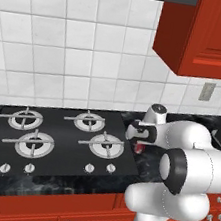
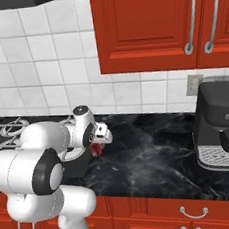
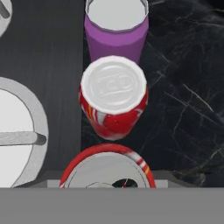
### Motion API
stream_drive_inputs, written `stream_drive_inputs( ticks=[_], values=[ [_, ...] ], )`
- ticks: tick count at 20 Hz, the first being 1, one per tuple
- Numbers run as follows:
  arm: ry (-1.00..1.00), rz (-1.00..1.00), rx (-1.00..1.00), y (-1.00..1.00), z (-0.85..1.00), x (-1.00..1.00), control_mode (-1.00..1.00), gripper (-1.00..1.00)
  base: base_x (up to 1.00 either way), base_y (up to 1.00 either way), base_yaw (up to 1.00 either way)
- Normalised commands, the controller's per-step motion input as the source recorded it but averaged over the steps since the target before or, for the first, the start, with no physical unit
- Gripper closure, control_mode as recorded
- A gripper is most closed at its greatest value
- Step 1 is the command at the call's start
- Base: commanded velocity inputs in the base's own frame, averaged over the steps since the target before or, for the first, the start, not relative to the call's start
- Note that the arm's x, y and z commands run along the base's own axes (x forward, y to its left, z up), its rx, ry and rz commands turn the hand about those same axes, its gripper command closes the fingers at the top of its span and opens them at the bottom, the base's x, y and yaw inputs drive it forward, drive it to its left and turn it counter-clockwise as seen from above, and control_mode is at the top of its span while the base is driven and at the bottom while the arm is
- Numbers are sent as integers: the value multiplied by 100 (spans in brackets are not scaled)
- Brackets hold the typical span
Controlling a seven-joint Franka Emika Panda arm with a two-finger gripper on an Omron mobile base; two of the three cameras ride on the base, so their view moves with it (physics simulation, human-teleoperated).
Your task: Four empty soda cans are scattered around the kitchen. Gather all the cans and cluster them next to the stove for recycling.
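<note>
The claw (image 2: pixel 96 148) grips a red can (image 3: pixel 107 168) upright at the stove's (image 1: pixel 57 139) right edge, beside another red can (image 3: pixel 113 98) and a purple one (image 3: pixel 116 30) on the worktop (image 2: pixel 156 152). Empty cans are probably light, slick and easily dented; hold mid-body.

white glossy arm (image 1: pixel 190 165) built of fat rounded segments, dark grey-black rings at the joints. small rounded cap with a dark disc on top of the wrist link (image 2: pixel 81 112). hand end is white with black patches and a red can at it.
</note>
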Motion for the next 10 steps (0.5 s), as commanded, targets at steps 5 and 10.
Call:
stream_drive_inputs(
  ticks=[5,10],
  values=[
    [0,0,0,0,0,0,-100,-100,0,0,0],
    [0,0,0,0,0,0,-100,-100,0,0,0]
  ],
)
